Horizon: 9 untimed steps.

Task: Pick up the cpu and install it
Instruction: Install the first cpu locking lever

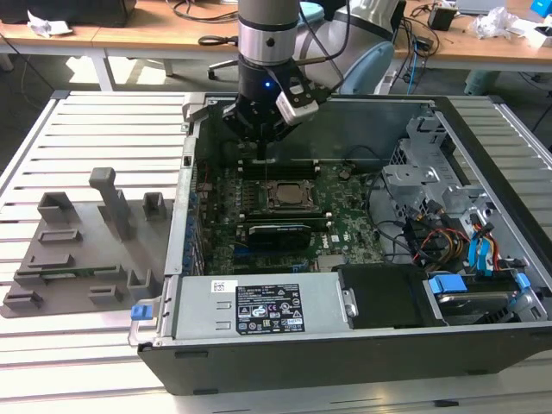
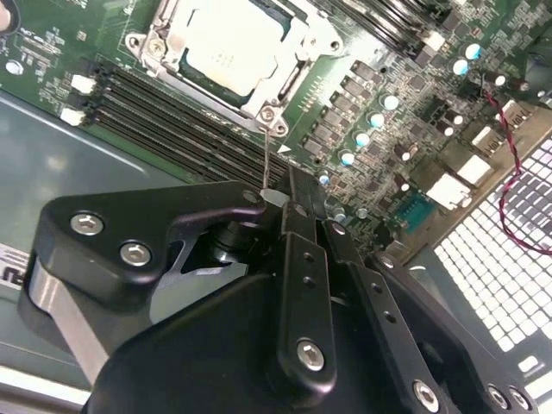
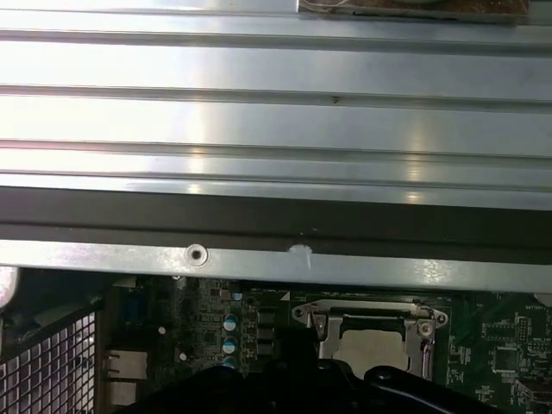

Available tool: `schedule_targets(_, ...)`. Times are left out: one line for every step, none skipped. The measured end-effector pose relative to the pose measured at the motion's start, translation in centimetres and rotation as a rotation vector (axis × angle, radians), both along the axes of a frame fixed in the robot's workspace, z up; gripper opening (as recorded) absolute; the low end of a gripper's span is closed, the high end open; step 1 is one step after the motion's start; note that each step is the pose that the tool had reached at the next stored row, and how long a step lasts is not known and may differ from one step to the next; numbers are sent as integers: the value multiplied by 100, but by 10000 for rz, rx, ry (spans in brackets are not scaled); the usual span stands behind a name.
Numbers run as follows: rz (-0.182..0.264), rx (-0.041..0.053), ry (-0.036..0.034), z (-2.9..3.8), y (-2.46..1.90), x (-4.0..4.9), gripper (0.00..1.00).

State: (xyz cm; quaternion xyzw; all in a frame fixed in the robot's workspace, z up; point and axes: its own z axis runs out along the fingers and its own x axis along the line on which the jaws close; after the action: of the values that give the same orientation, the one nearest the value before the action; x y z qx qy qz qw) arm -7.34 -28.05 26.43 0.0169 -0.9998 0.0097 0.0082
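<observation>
While the hand (image 1: 261, 142) hovers inside the open computer case (image 1: 483, 129), above the motherboard (image 1: 345, 203) and toward its rear edge, I log the cpu (image 2: 228, 47) as lying in its socket (image 2: 159, 39), silvery top up, with the metal frame around it. In the second wrist view the fingers (image 2: 297, 216) look pressed together on nothing that I can make out. Judgement: placement appears done; the step in hand is securing or retreating. Any further move calls for a straight vertical path, clear of the memory slots (image 2: 172, 129) beside the socket.
</observation>
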Motion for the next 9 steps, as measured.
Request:
schedule_targets(0,0,1,0,0,16,11)
schedule_targets(0,-1,2,0,0,26,11)
schedule_targets(0,-1,2,0,0,36,11)
schedule_targets(-1,-1,3,0,0,44,11)
schedule_targets(0,0,2,0,0,52,11)
schedule_targets(0,0,2,0,0,59,11)
schedule_targets(1,0,3,0,0,68,11)
schedule_targets(1,0,2,0,0,75,11)
schedule_targets(1,0,2,0,0,82,11)
